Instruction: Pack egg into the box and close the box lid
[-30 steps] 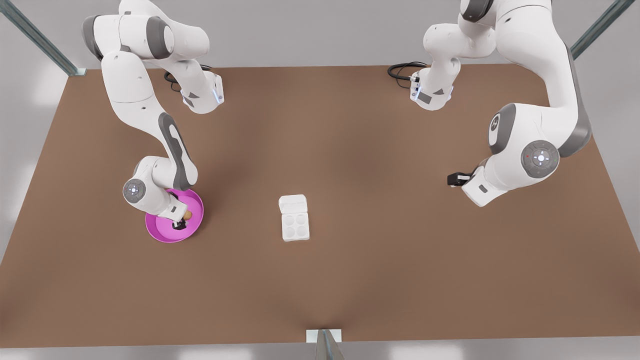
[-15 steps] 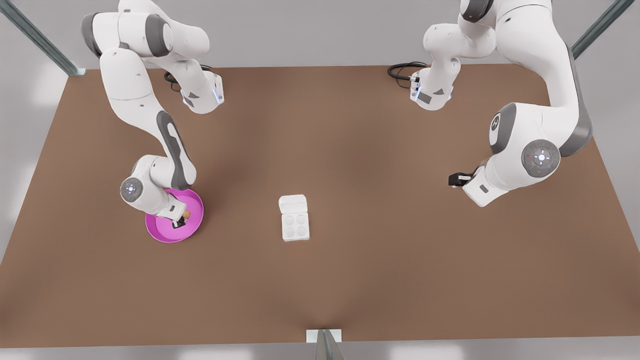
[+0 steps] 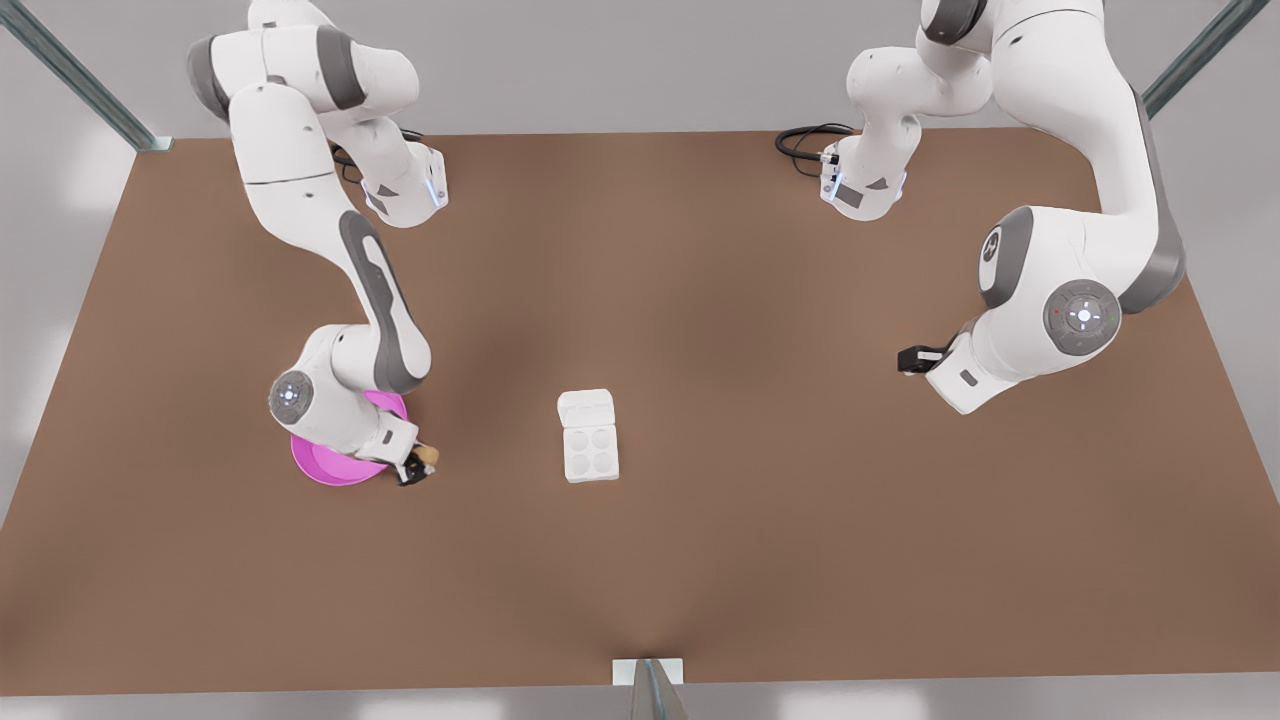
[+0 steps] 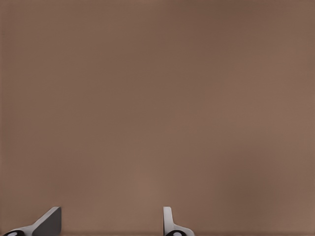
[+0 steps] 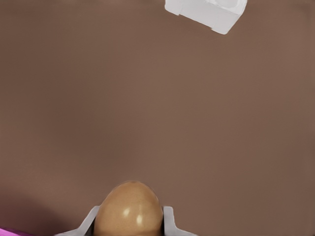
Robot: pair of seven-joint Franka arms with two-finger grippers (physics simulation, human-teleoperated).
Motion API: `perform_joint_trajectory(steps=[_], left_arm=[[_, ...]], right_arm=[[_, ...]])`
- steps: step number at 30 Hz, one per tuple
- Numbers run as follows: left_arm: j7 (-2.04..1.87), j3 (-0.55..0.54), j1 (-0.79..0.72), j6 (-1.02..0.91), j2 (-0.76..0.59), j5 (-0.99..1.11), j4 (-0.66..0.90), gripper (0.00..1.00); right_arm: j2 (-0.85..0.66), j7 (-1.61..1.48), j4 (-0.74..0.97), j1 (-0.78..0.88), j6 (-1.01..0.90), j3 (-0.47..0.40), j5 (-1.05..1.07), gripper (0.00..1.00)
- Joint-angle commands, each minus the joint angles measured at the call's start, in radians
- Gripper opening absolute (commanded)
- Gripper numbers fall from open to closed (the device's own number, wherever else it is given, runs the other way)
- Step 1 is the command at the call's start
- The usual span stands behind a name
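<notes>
The tan-brown egg hangs above the table just past the pink plate's edge, with my right gripper shut on it. The white box sits mid-table with its four cups showing, and the box lid lies open flat behind the tray. In the right wrist view the box sits farther off beyond the egg. My left gripper waits at the front view's right, open over bare table.
The pink plate lies at the front view's left, partly under the right arm's wrist. Brown tabletop stretches between the egg and the box. Cables coil at the arm bases along the far edge.
The right arm has carried the egg off the pink plate toward the front view's right, nearer the box. The left arm has stayed in place.
</notes>
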Motion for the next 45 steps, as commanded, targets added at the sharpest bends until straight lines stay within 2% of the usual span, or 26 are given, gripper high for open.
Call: perform_joint_trajectory(steps=[1, 5, 12, 20, 28, 44, 45], left_arm=[[0.001, 0.000, 0.000, 0.000, 0.000, 0.006, 0.000, 1.00], [0.001, 0.000, 0.000, 0.000, 0.003, 0.006, 0.000, 1.00], [-0.001, 0.002, 0.005, 0.000, 0.005, 0.027, 0.000, 1.00], [-0.002, 0.000, 0.003, 0.000, 0.020, 0.032, -0.001, 1.00], [0.001, 0.000, 0.005, -0.002, 0.018, 0.035, 0.000, 1.00], [0.002, 0.000, 0.005, -0.002, 0.021, 0.041, 0.000, 1.00], [0.002, 0.000, 0.005, -0.002, 0.021, 0.041, 0.000, 1.00]], right_arm=[[0.024, 0.089, 0.044, 0.023, -0.011, 0.000, 0.061, 0.47], [0.112, 0.150, 0.184, 0.076, 0.001, 0.000, 0.187, 0.47], [0.230, 0.373, 0.331, 0.210, 0.080, 0.000, 0.214, 0.47], [0.234, 0.451, 0.333, 0.329, 0.116, 0.000, 0.211, 0.47], [0.233, 0.442, 0.276, 0.339, 0.097, -0.003, 0.200, 0.47], [0.245, 0.449, 0.277, 0.357, 0.093, -0.001, 0.202, 0.47], [0.245, 0.449, 0.282, 0.359, 0.093, -0.001, 0.202, 0.56]])
